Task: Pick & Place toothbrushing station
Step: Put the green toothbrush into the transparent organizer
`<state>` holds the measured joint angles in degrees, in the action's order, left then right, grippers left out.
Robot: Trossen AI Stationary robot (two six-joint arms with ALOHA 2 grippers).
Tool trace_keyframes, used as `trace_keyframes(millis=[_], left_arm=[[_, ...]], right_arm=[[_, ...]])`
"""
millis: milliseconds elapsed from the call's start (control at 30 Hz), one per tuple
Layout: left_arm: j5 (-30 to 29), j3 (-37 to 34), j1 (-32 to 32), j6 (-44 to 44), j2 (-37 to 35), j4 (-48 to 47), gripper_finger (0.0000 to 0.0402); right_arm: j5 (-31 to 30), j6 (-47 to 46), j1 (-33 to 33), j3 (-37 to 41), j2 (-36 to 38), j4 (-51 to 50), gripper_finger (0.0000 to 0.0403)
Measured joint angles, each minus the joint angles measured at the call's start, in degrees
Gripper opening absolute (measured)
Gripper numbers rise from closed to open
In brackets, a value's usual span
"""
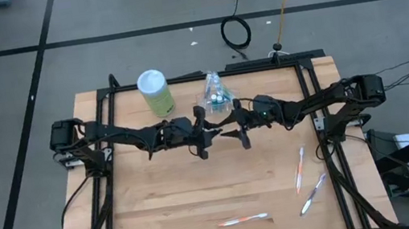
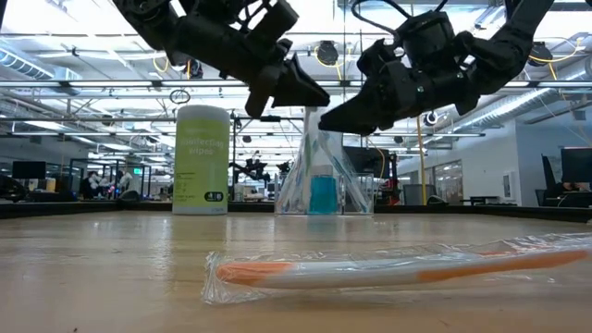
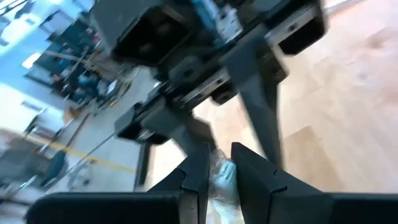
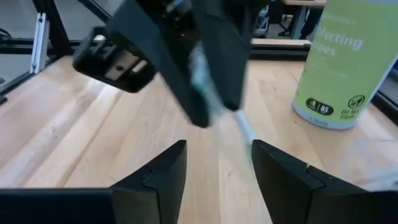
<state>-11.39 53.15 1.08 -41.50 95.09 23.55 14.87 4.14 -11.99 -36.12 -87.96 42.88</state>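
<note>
Over mid-table, both arms reach in from the sides and the two grippers meet face to face, raised off the wood.

Left gripper (image 1: 201, 135): fingers nearly together, clamped on a slim wrapped toothbrush (image 4: 214, 102). The right wrist view shows the brush held between the left fingers, its pale handle sticking out towards the right gripper. Left wrist view also has something pale and crinkly between its own fingertips (image 3: 198, 168).

Right gripper (image 1: 242, 127): fingers spread, nothing between them, sitting just right of the left gripper. From its own camera the brush handle lies in line with the gap between the two fingers, not touched by either.

Clear plastic bag (image 1: 214, 90): standing upright at the far edge of the table, just beyond the two grippers, something blue inside. The low view shows it tent-shaped with a blue tube (image 2: 323, 195) in the bottom.

Green-and-white wipes canister (image 1: 155, 91): upright, far side, just left of the bag, apart from it.

Loose toothbrushes on the table, all wrapped:
- orange-and-white brush (image 1: 243, 220) lying flat near the front edge, roughly centre; it fills the foreground of the low view
- second orange-and-white brush (image 1: 300, 167) on the right side, lying nearly front to back
- blue-and-white one (image 1: 311, 194) just near of that, angled

Wooden table (image 1: 161, 202).
</note>
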Motion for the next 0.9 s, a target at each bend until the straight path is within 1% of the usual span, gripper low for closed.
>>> trace_keyframes(millis=[100, 167, 300, 367, 500, 633, 900], left_arm=[[-2.13, 0.0, -0.09, 0.04, 0.0, -0.27, 0.0067], [-2.24, 0.0, -0.09, 1.12, 0.01, -0.1, 0.0067], [-2.2, 0.0, -0.11, 6.02, 0.0, 0.36, 0.0067], [-2.22, 0.0, -0.11, 8.3, 0.0, 0.65, 0.0067], [-2.22, 0.0, 0.21, 11.73, 0.0, 4.5, 0.0067], [-2.16, 0.0, 0.28, 14.21, 0.0, 9.63, 0.0067], [2.83, 0.0, 0.25, 14.69, 0.0, 13.28, 0.0067]], right_arm=[[0.02, 0.0, 0.0, 0.0, 0.02, 0.2, 0.0187], [-0.56, 0.0, 0.0, 0.0, 0.02, 0.24, 0.0191], [-7.36, -0.02, -0.01, 0.0, 0.02, 2.42, 0.0198], [-7.09, -0.63, -0.07, 0.0, 0.02, 2.78, 0.02], [-4.08, -3.18, 0.02, 0.0, 0.02, 4.79, 0.0201], [-4.37, -3.65, -0.02, 0.0, 0.04, 6.84, 0.0201], [-4.56, -2.29, 0.0, 0.0, 0.04, 7.08, 0.0201]])
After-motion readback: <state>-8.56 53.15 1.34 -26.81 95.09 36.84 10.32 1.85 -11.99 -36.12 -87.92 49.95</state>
